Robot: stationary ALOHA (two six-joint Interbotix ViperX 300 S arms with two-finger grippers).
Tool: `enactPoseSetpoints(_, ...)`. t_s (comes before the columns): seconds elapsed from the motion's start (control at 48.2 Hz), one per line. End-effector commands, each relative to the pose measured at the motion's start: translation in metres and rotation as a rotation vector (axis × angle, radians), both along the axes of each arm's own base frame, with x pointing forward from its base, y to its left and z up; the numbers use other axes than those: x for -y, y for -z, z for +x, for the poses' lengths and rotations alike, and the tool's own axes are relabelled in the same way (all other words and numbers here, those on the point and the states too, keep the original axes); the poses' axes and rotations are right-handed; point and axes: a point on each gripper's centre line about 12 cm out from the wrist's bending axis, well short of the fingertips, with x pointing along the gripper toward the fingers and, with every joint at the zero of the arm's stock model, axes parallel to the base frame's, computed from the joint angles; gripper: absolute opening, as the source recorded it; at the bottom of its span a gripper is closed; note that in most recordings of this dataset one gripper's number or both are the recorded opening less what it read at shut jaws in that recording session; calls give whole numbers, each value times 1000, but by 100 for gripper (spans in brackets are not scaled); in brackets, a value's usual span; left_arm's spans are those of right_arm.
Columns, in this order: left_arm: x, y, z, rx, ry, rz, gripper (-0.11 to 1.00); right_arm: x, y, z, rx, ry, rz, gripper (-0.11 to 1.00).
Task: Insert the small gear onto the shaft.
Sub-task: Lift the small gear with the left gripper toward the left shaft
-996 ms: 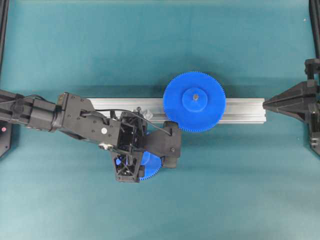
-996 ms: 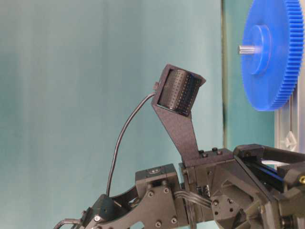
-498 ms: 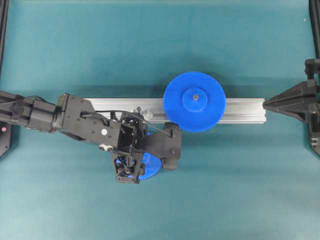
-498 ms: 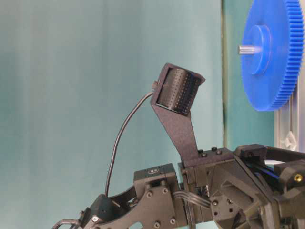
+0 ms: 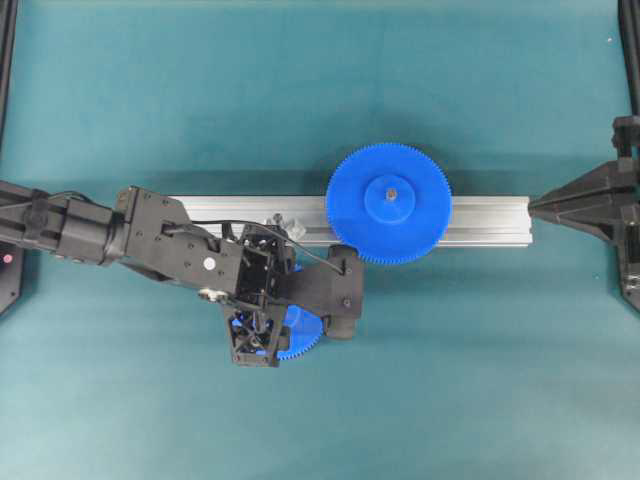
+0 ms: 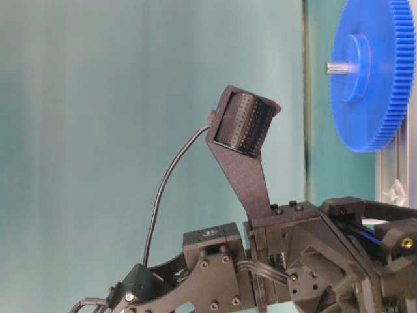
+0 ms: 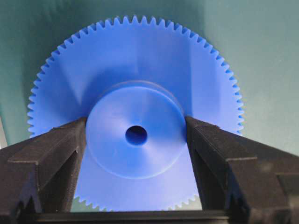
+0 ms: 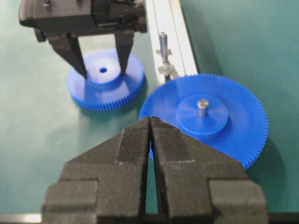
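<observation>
Blue plastic small gear (image 7: 135, 116): bright toothed disc with a raised round hub, lying flat on the teal mat just beside the aluminium rail (image 5: 480, 215), on its near side in the overhead view.
Left gripper (image 8: 100, 70): black fingers (image 7: 56, 149) pressed to opposite sides of the hub; the gear reads as gripped but not lifted.
Shaft (image 8: 163, 46): short thin grey metal pin standing upright on the rail, two shiny clamp pieces at its base; just beyond the small gear and bare.
Wide blue gear (image 5: 389, 203): larger toothed disc seated on its own grey pin, further along the rail from the shaft.
Right gripper (image 8: 149, 128): parked well off the rail's far end, fingers pressed together, nothing between them.
Risk, slip: the hold is on a smooth round hub, so the gear could tilt or rotate when raised.
Risk, misalignment: the central hole is small; an off-centre descent would land the hub on the pin tip.
Risk, tooth clash: with the wide gear so near the shaft, the teeth may jam instead of meshing.
</observation>
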Motion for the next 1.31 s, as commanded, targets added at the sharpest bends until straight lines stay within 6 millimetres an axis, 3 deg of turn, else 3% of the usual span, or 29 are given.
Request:
enactPoseSetpoints(0.0, 0, -26, 6, 70, -1, -8, 69, 0, -5, 2, 16, 5, 11, 8)
enactPoseSetpoints(0.208, 1, -64, 7, 80, 3, -7, 69, 0, -5, 2, 16, 11, 29, 8)
enactPoseSetpoints(0.498, -2, -95, 2, 67, 65, 22, 69, 0, -3, 1, 13, 20, 56, 8)
enactPoseSetpoints(0.872, -41, -155, -10, 126, -8, 30, 69, 0, -3, 0, 21, 19, 55, 8)
enactPoseSetpoints(1.287, -79, -171, -14, 150, -8, 76, 69, 1, -7, -3, 41, 22, 54, 8)
